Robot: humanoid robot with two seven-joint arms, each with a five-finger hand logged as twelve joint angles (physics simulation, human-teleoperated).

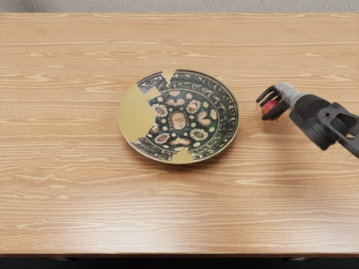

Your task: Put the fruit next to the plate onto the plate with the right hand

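Note:
A round patterned plate with dark green floral decoration and plain yellow patches lies in the middle of the wooden table. To its right, a small red fruit shows between the black fingers of my right hand, whose arm enters from the right edge. The fingers curl around the fruit, and most of it is hidden by them. Hand and fruit are just to the right of the plate's rim, apart from it. I cannot tell whether the fruit rests on the table or is lifted.
The wooden table stretches wide on all sides of the plate. Its front edge runs along the bottom of the view and its back edge along the top.

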